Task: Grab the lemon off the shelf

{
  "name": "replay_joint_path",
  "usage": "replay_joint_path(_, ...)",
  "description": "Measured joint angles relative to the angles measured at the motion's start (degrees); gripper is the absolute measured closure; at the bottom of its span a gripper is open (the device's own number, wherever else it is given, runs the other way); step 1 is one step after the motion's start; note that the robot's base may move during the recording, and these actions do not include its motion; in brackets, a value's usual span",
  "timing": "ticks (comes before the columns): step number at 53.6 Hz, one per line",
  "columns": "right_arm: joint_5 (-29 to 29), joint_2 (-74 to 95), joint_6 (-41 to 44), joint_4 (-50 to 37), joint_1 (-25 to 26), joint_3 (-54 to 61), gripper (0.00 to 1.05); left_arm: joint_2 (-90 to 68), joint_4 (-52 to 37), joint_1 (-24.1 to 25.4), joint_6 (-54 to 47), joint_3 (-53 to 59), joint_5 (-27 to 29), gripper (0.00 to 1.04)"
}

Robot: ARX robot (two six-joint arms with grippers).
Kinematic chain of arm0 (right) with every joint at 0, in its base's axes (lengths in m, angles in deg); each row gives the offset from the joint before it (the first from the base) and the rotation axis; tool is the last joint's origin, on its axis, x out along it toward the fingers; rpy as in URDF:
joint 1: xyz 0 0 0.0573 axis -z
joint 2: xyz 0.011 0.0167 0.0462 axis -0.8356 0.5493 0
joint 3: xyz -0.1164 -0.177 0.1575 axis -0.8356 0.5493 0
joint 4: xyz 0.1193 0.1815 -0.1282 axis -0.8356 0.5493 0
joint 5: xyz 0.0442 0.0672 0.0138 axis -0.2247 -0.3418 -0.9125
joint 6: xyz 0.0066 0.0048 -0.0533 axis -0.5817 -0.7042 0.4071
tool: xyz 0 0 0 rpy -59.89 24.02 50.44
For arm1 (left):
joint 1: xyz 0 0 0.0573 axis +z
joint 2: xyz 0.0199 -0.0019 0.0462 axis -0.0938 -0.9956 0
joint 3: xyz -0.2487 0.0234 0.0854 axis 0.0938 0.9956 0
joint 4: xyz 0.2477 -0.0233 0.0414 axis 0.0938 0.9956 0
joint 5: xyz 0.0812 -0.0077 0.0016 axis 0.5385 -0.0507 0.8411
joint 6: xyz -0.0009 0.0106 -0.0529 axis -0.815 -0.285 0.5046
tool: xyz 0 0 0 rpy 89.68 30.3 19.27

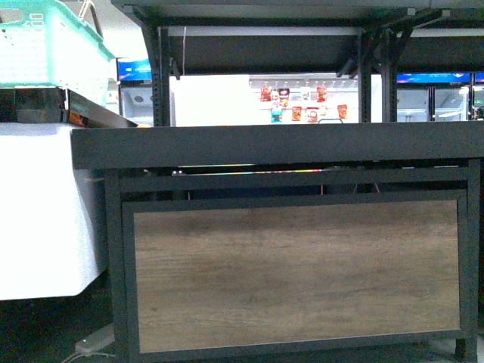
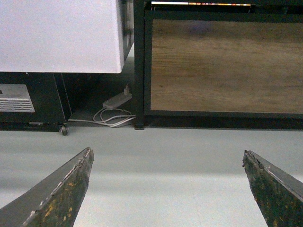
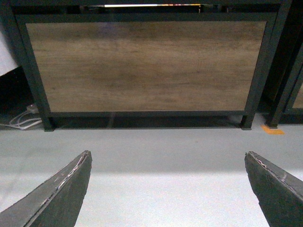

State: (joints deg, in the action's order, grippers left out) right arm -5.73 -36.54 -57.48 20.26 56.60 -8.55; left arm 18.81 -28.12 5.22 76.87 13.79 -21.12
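Observation:
The shelf (image 1: 287,144) fills the front view: a black metal frame with a black deck rim at eye level and a wood-grain front panel (image 1: 295,276) below. The lemon is out of view; the deck's top surface is hidden behind its rim. Neither arm shows in the front view. My left gripper (image 2: 168,158) hangs open over grey floor, facing the shelf's left leg (image 2: 138,71) and panel. My right gripper (image 3: 168,158) is also open and empty, low above the floor, facing the wood-grain panel (image 3: 147,66).
A white cabinet (image 1: 41,212) stands left of the shelf, with a turquoise basket (image 1: 49,41) above it. A white power strip with coiled cable (image 2: 116,101) lies on the floor by the shelf's left leg. An upper black shelf deck (image 1: 272,15) overhangs. Orange floor tape (image 3: 273,131) lies at right.

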Motion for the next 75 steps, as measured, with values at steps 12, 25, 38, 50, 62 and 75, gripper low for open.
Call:
replay_joint_path(12, 0.0, 0.0, 0.0, 0.0, 0.0, 0.0, 0.07, 0.0, 0.0, 0.0, 0.0, 0.0, 0.0, 0.08)
replay_joint_path(25, 0.0, 0.0, 0.0, 0.0, 0.0, 0.0, 0.07, 0.0, 0.0, 0.0, 0.0, 0.0, 0.0, 0.08)
replay_joint_path(38, 0.0, 0.0, 0.0, 0.0, 0.0, 0.0, 0.07, 0.0, 0.0, 0.0, 0.0, 0.0, 0.0, 0.08)
replay_joint_path(50, 0.0, 0.0, 0.0, 0.0, 0.0, 0.0, 0.07, 0.0, 0.0, 0.0, 0.0, 0.0, 0.0, 0.08)
replay_joint_path(62, 0.0, 0.0, 0.0, 0.0, 0.0, 0.0, 0.07, 0.0, 0.0, 0.0, 0.0, 0.0, 0.0, 0.08)
replay_joint_path(75, 0.0, 0.0, 0.0, 0.0, 0.0, 0.0, 0.07, 0.0, 0.0, 0.0, 0.0, 0.0, 0.0, 0.08)
